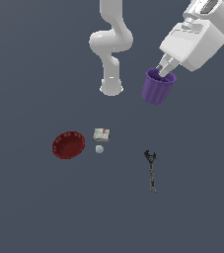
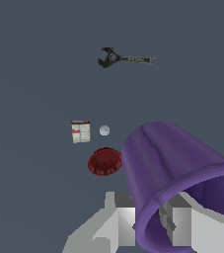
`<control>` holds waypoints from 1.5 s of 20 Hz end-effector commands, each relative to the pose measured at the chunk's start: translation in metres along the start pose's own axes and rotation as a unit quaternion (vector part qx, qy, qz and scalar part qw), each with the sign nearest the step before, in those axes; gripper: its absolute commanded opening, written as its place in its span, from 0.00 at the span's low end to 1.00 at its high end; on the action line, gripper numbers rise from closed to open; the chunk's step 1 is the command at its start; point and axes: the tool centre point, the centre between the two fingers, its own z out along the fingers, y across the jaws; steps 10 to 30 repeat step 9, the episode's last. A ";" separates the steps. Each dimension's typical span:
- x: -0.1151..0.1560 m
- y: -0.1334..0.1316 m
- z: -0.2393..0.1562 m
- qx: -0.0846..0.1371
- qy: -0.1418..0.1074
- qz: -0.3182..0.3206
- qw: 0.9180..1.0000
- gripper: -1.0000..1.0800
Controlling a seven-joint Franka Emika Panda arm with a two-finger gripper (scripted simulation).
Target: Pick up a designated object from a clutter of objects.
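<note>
The purple ribbed cup (image 1: 158, 88) hangs high above the floor at the exterior view's upper right, tilted, held by its rim. My gripper (image 1: 166, 73) is shut on the cup's rim, one finger inside and one outside. In the wrist view the cup (image 2: 168, 163) fills the near corner, with my fingers (image 2: 126, 225) clamping its rim and my gripper (image 2: 150, 225) behind it. The rest of the clutter lies far below on the floor.
On the floor lie a dark-red bowl (image 1: 68, 145) (image 2: 104, 161), a small whitish box (image 1: 101, 134) (image 2: 80, 131), a tiny white ball (image 1: 99, 149) (image 2: 104, 130) and a dark wrench (image 1: 152, 170) (image 2: 124, 58). The arm's base (image 1: 111, 88) stands behind them.
</note>
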 end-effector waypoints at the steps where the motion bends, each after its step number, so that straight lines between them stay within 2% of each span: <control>1: 0.000 0.001 -0.012 0.000 0.000 0.001 1.000 0.00; 6: 0.001 0.002 -0.022 -0.001 -0.001 0.002 1.000 0.00; 30: 0.001 0.003 -0.022 -0.001 -0.002 0.002 1.000 0.00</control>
